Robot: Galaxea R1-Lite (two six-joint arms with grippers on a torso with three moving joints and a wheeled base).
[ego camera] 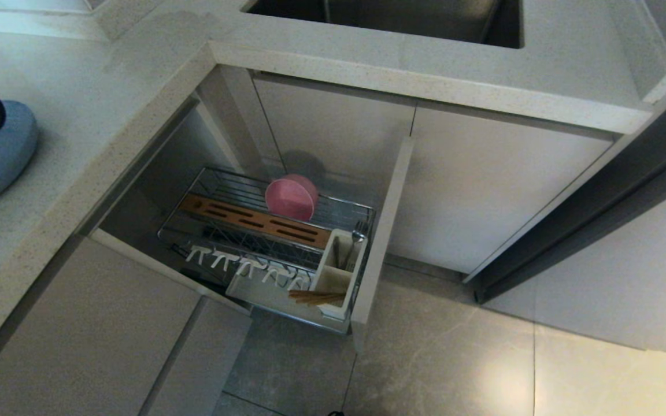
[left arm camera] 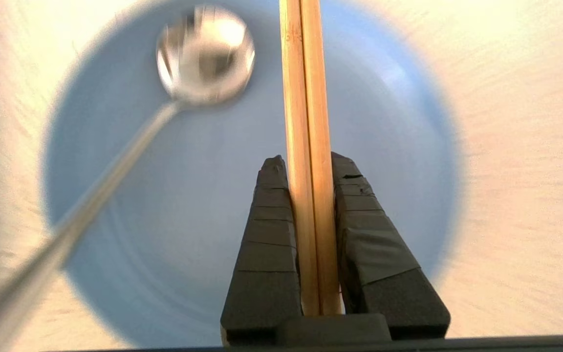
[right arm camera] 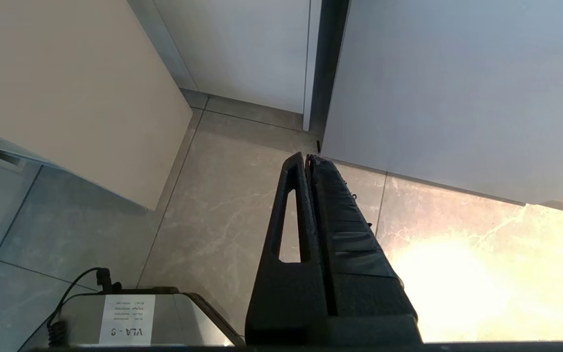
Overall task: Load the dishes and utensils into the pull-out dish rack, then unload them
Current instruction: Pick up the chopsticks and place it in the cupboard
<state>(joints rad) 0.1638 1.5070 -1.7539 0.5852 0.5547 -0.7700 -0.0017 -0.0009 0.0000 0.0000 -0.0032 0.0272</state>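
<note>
My left gripper is shut on a pair of wooden chopsticks, held side by side between its black fingers over the light-blue plate. That plate lies on the counter at the head view's far left, with part of my left arm above it. The pull-out dish rack stands pulled out below the counter. A pink bowl leans on its side behind the wooden strip. More chopsticks lie at the white caddy. My right gripper hangs shut and empty over the floor.
A metal spoon rests on the blue plate beside the held chopsticks. A fork stands in the caddy. The rack's front panel juts out over the tiled floor. A sink is set in the counter behind.
</note>
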